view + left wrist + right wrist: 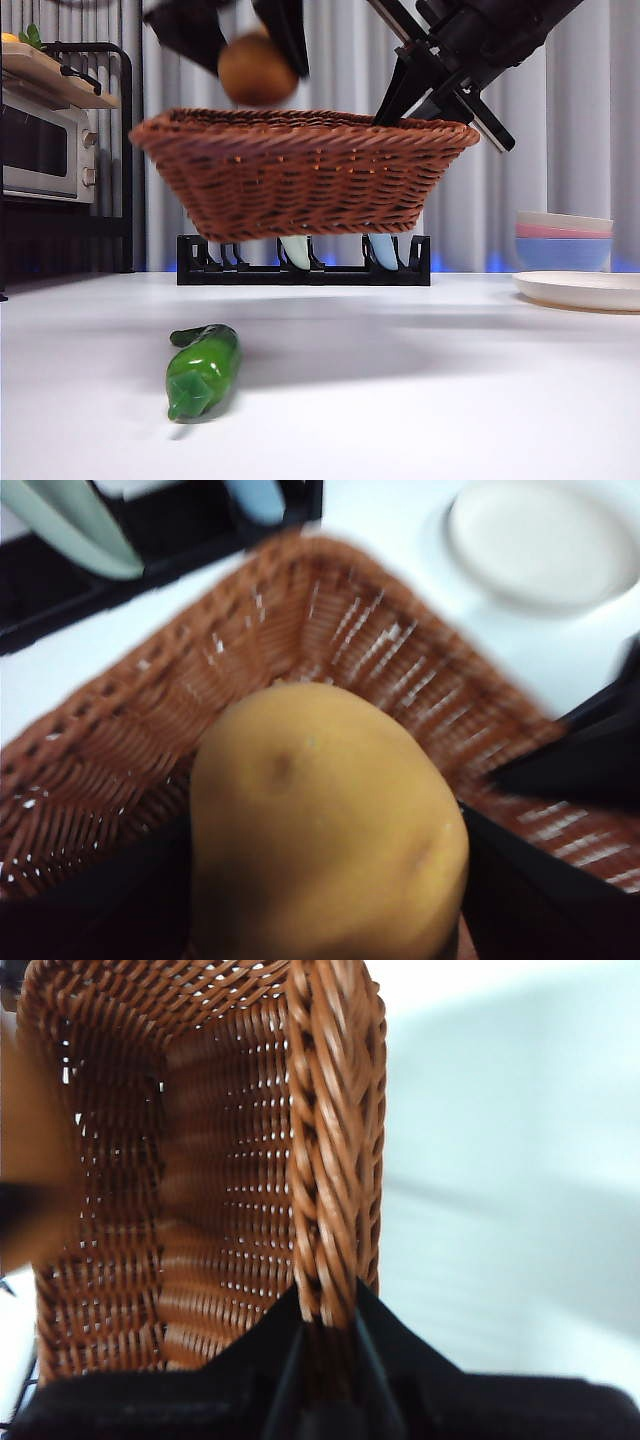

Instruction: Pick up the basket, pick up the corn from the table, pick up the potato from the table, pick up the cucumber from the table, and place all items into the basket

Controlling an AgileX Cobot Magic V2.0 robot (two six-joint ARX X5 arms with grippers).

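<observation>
The cucumber (203, 371) is lying on the table (420, 400) close to its near edge, left of the middle, with its length running away from the camera and its stem end pointing toward the far side. Nothing is touching it.

Farther back, the basket (300, 170) is hanging in the air above the middle of the table, clear of the surface and roughly level. The right gripper (326, 1332) is pinching the braided rim at the basket's right end: its two black jaws are sitting closed against the weave, one inside the wall and one outside. In the front view this arm is coming down from the upper right corner.

The left gripper (320, 900) is holding the potato (257, 68) just above the basket's open top, toward the left half. Its jaws are pressing on the potato from both sides, spread only as wide as the potato itself. In the left wrist view the potato (325, 830) is filling about a quarter of the picture, with the basket's inner wall (330, 640) below it. The potato is not resting on the basket floor.

Behind the basket, a black rack (300, 268) is standing near the table's far edge. At the right edge, a white plate (580, 288) is sitting in front of stacked bowls (563, 238). The corn is not visible.
</observation>
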